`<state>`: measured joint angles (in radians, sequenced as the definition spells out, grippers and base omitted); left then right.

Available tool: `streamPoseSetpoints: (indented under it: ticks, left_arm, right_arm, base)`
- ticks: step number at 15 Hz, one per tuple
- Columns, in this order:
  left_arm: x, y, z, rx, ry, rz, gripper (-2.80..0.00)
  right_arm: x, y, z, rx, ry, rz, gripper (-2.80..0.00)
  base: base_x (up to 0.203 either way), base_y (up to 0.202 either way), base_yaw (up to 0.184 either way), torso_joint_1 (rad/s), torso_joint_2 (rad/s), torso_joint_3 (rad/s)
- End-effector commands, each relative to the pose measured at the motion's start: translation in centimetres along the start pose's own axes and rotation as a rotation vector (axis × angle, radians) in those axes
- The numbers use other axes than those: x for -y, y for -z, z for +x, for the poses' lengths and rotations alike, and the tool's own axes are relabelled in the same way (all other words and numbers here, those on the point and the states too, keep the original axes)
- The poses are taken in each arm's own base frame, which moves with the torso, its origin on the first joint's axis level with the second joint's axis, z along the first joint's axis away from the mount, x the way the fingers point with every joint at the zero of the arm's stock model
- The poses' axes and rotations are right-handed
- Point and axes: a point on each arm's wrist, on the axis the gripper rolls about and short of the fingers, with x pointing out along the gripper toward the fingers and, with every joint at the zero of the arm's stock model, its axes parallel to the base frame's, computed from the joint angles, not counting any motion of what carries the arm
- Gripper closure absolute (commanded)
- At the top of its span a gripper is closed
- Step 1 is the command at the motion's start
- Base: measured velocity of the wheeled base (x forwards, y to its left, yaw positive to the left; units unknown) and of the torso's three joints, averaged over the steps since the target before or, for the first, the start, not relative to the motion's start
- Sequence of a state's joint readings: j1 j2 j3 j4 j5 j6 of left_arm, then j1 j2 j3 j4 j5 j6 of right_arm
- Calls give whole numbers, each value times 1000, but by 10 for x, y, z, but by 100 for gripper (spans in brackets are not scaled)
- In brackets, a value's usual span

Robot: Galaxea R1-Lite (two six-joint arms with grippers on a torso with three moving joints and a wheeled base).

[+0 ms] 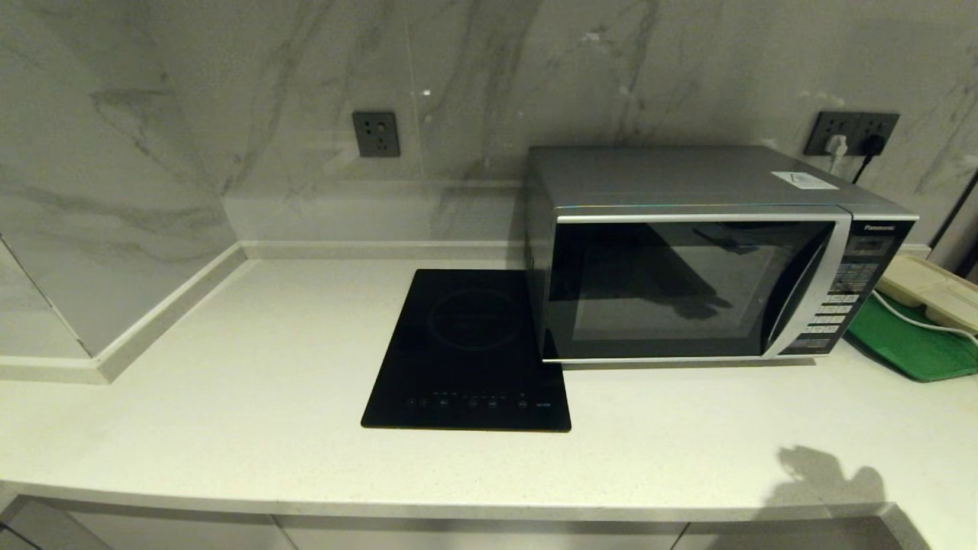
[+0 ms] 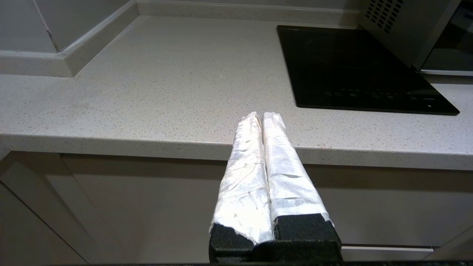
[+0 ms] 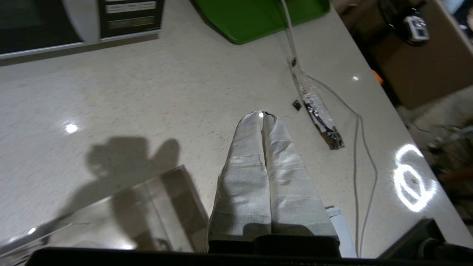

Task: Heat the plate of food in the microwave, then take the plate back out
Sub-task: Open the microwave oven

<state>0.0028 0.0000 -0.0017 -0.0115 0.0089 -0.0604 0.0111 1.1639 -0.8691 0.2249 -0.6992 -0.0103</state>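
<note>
The microwave [image 1: 710,260], silver-grey with a dark glass door shut and a button panel at its right, stands far right on the desk [image 1: 229,397], beside a black cooktop [image 1: 470,351]. Only the right wrist view shows a taped cable [image 3: 317,111]. The left tool [image 2: 262,118] and right tool [image 3: 263,116] are both closed, empty.

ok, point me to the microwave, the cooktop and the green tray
microwave [image 1: 688,290], head view, on the dark glass door.
cooktop [image 1: 470,351], head view, middle of the black glass.
green tray [image 3: 258,16], right wrist view, on its flat base.
</note>
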Motion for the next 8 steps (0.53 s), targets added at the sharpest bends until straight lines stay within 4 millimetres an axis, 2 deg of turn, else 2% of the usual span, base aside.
streamPoseSetpoints:
  ticks: [1, 2, 4, 8]
  left_arm:
    - [0, 0, 0, 1, -1, -1, 0]
    - [0, 0, 0, 1, -1, -1, 0]
    - [0, 0, 0, 1, -1, -1, 0]
    - [0, 0, 0, 1, -1, -1, 0]
  right_arm:
    - [-51, -1, 60, -86, 111, -83, 0]
    - [-70, -2, 72, -59, 158, -79, 0]
    - [-113, -3, 82, 14, 202, -79, 0]
    - [-161, 3, 111, 5, 229, -117, 0]
  base:
    - [0, 0, 0, 0, 0, 0]
    - [0, 0, 0, 0, 0, 0]
    - [0, 0, 0, 0, 0, 0]
    - [0, 0, 0, 0, 0, 0]
